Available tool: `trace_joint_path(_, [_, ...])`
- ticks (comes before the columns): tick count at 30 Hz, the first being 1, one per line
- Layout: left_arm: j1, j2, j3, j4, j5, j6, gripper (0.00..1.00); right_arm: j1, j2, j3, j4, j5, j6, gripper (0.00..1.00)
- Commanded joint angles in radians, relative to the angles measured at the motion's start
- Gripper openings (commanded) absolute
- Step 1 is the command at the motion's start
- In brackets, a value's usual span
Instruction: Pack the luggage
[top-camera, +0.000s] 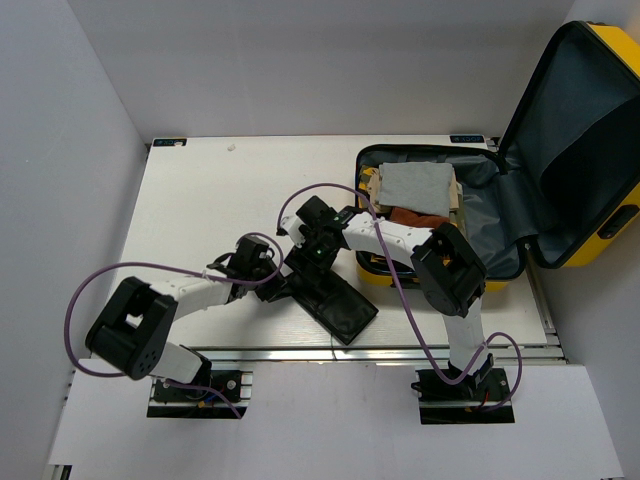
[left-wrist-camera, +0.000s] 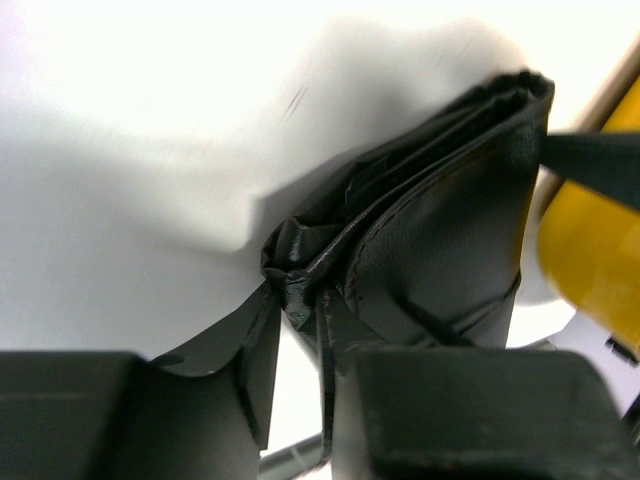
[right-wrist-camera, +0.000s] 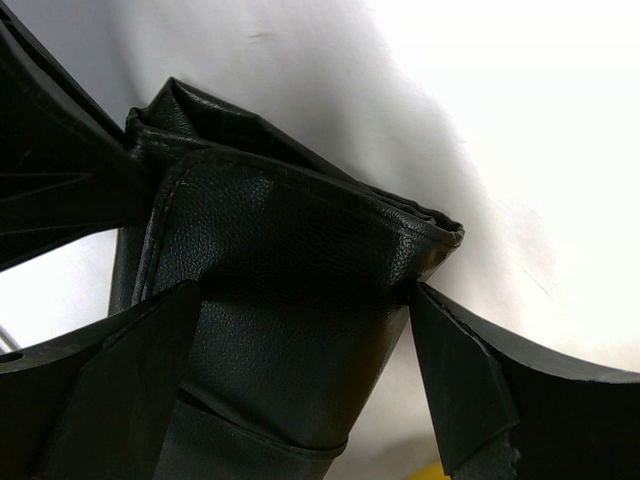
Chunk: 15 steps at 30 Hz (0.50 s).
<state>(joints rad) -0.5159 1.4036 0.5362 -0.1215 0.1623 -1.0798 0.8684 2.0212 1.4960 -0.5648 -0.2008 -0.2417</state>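
Arm stretched low, left tool pinching black pouch corner

Pouch left of luggage

Top view: bright, even overhead light. White tabletop clean, only short soft shadows under the arms, everything sharp.

Left wrist view: tabletop blown out to near white. Broad soft grey shadow beside the flat black leather-grain pouch. Left gripper and the bright yellow hard-shell suitcase blurred.

Right wrist view: glare washes the upper right. Pouch grain crisp mid-frame with a dull sheen. Right gripper dark, soft-edged.
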Motion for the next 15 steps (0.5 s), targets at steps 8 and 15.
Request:
trace_joint_path(8, [0.022, 0.130, 0.133, -0.055, -0.145, 0.064, 0.26, -0.026, 0.017, 0.010, 0.002, 0.261, 0.232, 0.89])
trace_joint_path(15, [0.031, 0.110, 0.148, -0.086, -0.188, 0.080, 0.26, -0.040, 0.065, -0.003, 0.014, 0.094, 0.266, 0.89])
